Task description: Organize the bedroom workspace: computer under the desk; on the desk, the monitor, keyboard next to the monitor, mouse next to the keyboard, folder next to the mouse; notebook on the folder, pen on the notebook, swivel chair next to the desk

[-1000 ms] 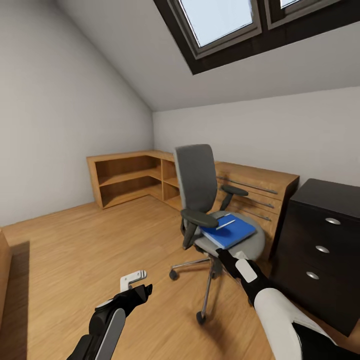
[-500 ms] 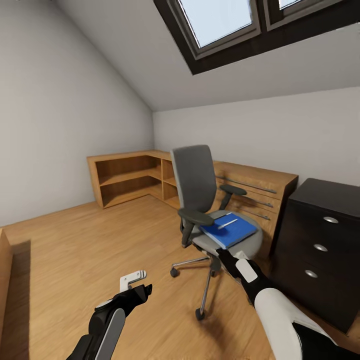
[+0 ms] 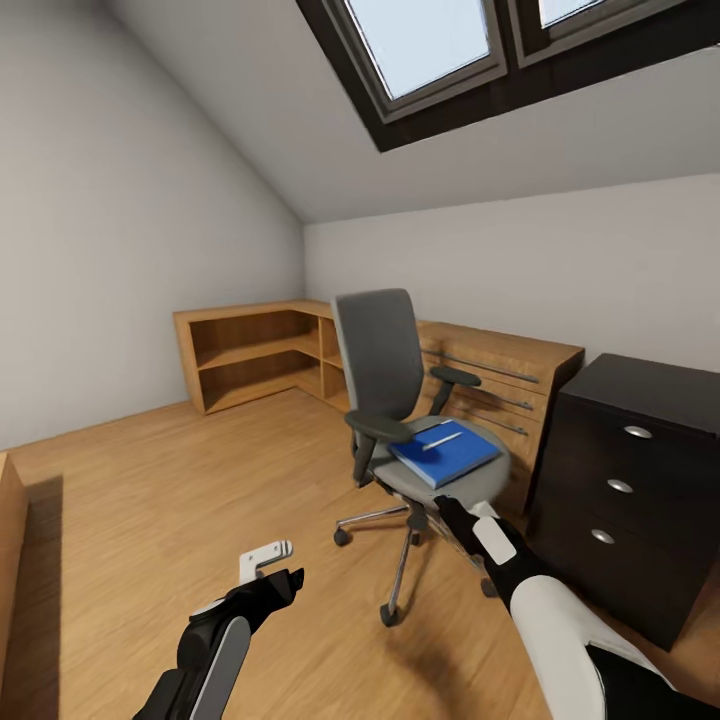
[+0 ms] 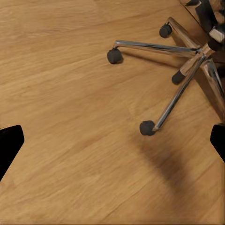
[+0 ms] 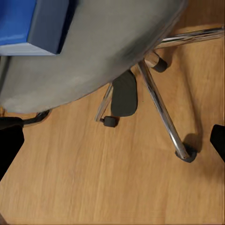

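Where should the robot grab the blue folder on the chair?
Probably the folder's near corner, which reaches toward the front rim of the swivel chair's seat. Come from the front with the right gripper, hanging just before that edge. The folder lies flat, the backrest and armrests block other sides, and a pen rests on top, so keep it level.

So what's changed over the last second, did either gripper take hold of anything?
No grab. The view drifted rightward, so the grey swivel chair, blue folder and black drawer cabinet slid left in frame; that is camera motion. The left gripper and right gripper hang as before, empty, folder untouched.
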Available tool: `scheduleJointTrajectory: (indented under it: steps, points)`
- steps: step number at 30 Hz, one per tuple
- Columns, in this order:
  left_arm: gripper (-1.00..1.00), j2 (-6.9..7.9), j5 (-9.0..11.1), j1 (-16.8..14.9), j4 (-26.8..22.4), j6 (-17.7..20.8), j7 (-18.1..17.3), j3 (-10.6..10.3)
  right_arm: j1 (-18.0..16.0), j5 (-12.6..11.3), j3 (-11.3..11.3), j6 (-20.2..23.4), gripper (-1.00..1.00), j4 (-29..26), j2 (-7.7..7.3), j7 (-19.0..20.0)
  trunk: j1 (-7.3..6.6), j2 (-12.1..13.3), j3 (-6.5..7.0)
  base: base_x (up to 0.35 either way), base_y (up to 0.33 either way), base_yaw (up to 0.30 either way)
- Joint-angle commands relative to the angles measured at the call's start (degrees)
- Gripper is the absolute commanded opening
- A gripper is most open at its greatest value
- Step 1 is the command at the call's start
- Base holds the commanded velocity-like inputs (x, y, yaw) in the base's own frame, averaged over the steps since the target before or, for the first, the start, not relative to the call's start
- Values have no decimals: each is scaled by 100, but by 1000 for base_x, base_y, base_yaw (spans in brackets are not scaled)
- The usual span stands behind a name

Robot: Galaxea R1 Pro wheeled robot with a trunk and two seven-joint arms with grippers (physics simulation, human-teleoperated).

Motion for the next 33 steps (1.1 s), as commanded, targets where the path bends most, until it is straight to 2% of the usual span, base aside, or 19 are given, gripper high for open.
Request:
scheduleJointTrajectory:
  steps: [1, 4, 6, 8, 14, 22, 33]
  points:
    - [100, 0, 61, -3, -9, 16, 50, -4, 0, -57, -8, 23, 100, -16, 0, -34, -1, -3, -7, -2, -262, 0]
    - [100, 5, 61, -4, -9, 16, 39, 2, 4, -69, -15, 17, 100, -16, -53, -31, -1, -3, -7, -1, -119, 0]
    - [100, 6, 61, -4, -9, 16, 45, 4, 7, -105, -34, 7, 100, -12, -222, -36, -1, -3, -7, 0, -38, 0]
    - [100, 8, 57, -4, -9, 16, 54, 6, 8, -208, -59, -4, 100, -9, -389, -41, -1, -3, -7, 0, -15, 0]
    - [100, 27, 59, -3, -9, 16, 69, 24, 9, -518, -118, -11, 100, -8, -578, -53, -1, -3, -7, 0, -5, 0]
    - [100, 34, 60, -3, -33, 9, 74, 53, 9, -605, -138, -12, 100, -5, -620, -62, -1, -3, -7, 4, 0, 0]
    - [100, 28, 61, -3, -51, 7, 74, 33, 9, -618, -132, -12, 100, 1, -618, -64, -1, -3, -7, 114, 0, 0]
